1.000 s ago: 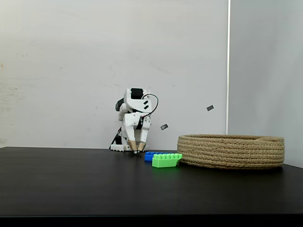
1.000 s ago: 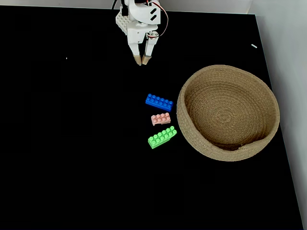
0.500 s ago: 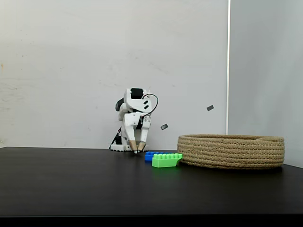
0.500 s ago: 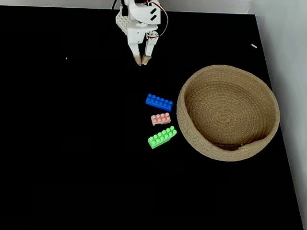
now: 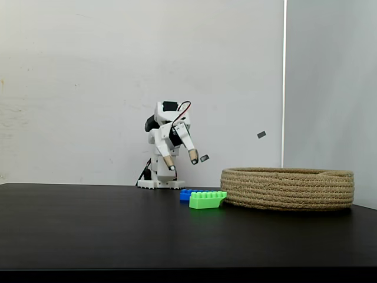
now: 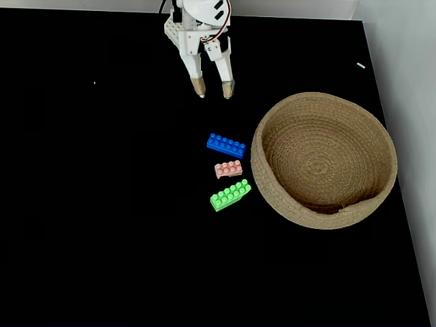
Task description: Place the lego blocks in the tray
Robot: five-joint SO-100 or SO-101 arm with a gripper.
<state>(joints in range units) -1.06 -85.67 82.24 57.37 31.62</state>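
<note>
Now | claw lifted, spread apart, empty | blue brick and green brick unmoved

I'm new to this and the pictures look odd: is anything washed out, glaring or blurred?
In the fixed view from above, the black table reads as flat black, no glare; the lime green studded brick and round coiled tan rope basket look sharp. In the side fixed view, lighting is soft and even.

Plain white wall behind a matte black desk, with a vertical corner seam right of it; lighting's soft and even.
</note>
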